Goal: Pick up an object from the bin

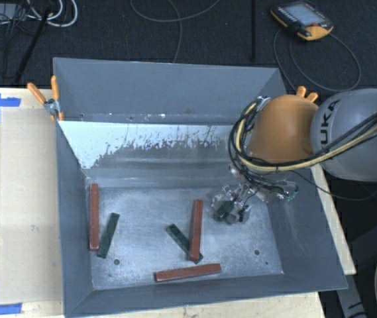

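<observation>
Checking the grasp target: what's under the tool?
At the tip of the tool a small dark thing shows, low over the bin floor. The tool covers the rest; its kind is unclear.

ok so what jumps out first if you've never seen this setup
The orange-capped wrist, wrapped in looping cables, dominates the right side, with its hand low over the floor of the grey bin. Scattered on that floor are three red-brown bars, at left, middle and front. Two dark green sticks lie beside the first two.
</observation>
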You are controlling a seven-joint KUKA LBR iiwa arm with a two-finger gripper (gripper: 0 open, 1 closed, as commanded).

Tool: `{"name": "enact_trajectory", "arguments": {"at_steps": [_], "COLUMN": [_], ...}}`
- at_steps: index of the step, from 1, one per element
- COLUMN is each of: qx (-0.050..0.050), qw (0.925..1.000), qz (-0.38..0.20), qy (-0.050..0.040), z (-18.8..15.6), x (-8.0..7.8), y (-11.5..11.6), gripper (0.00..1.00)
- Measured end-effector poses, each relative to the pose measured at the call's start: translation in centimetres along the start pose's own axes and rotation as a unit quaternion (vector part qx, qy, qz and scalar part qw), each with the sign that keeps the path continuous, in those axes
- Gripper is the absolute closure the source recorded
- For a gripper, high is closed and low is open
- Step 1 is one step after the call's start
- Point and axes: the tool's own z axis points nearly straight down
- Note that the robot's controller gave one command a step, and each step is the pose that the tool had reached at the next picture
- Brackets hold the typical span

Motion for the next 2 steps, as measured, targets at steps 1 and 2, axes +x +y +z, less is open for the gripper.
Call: {"name": "enact_trajectory", "arguments": {"at_steps": [1,2], "qx": [-0.002,0.001], "qw": [1.0000,1.0000], "qz": [0.000,0.001], "qy": [0.0017,-0.0010], "z": [-2.2,-4.5], "x": [0.1,0.0], "y": [0.1,0.0], "gripper": [1.00,1.00]}}
